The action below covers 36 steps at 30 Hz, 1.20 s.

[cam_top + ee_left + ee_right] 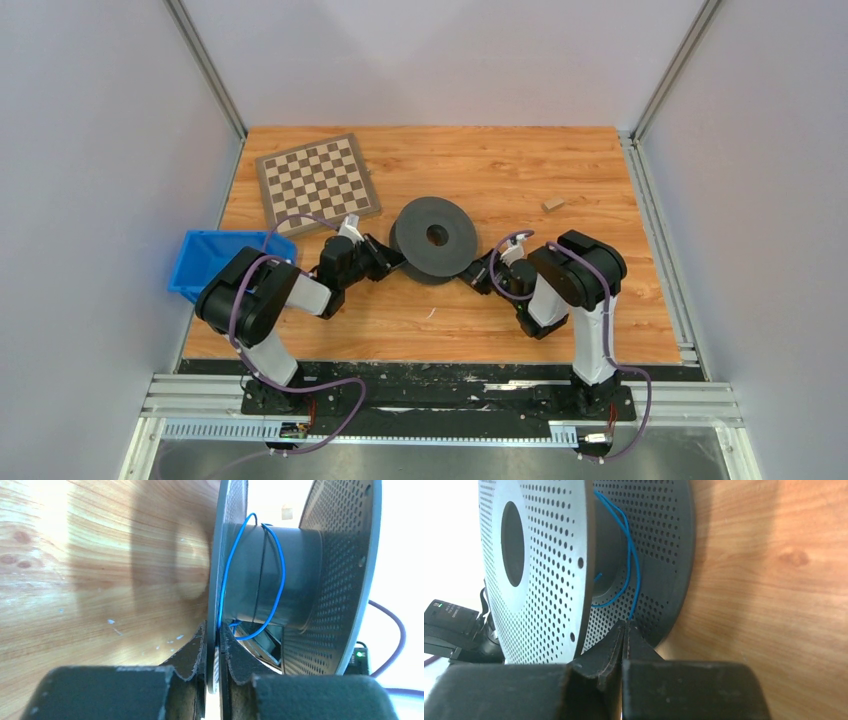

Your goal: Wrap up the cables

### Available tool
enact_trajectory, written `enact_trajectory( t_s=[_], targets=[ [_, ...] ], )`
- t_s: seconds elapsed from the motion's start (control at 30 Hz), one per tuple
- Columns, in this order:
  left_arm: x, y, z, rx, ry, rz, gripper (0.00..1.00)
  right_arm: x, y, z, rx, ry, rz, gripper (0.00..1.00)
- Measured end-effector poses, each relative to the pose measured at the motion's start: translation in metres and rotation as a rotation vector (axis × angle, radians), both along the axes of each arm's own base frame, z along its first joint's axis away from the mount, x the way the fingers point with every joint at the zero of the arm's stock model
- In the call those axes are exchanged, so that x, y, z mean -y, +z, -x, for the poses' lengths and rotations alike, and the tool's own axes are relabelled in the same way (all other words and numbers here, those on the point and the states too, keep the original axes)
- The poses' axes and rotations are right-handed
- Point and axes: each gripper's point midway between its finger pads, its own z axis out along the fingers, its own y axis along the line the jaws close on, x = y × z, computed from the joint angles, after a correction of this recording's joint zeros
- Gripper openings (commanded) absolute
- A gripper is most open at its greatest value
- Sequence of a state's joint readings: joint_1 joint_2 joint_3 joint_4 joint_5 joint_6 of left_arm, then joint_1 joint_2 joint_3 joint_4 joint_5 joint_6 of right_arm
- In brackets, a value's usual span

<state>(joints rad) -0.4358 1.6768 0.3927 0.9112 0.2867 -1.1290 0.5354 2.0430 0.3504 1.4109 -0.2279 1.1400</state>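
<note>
The blue cable (283, 575) looked thin, light and bendy. The right jaws were shut, seemingly pinching its end. The left jaws nipped the rim of the spool (447, 256).

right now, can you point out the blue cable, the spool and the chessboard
blue cable (283, 575), left wrist view, on the right-hand loop around the hub
spool (462, 242), top external view, on the upper disc right of the hole
chessboard (317, 183), top external view, middle of the board
</note>
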Motion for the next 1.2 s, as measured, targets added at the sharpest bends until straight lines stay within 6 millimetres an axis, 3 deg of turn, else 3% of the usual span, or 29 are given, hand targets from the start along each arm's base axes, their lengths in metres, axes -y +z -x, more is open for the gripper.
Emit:
enact_trajectory(
  t_s=[0.2, 0.33, 0.57, 1.2],
  targets=[
    [0.006, 0.013, -0.001, 0.003, -0.006, 0.069, 0.00, 0.006, 0.004, -0.007, 0.072, -0.029, 0.024, 0.00],
    [0.007, 0.016, -0.001, -0.021, 0.004, 0.098, 0.00, 0.007, 0.009, -0.009, 0.092, -0.033, 0.029, 0.00],
    [0.007, 0.014, -0.002, -0.035, 0.022, 0.109, 0.14, 0.003, 0.012, -0.016, 0.072, -0.042, 0.008, 0.00],
    [0.009, -0.026, 0.023, -0.171, -0.049, 0.025, 0.34, 0.003, 0.011, -0.020, 0.038, -0.043, -0.003, 0.00]
  ],
)
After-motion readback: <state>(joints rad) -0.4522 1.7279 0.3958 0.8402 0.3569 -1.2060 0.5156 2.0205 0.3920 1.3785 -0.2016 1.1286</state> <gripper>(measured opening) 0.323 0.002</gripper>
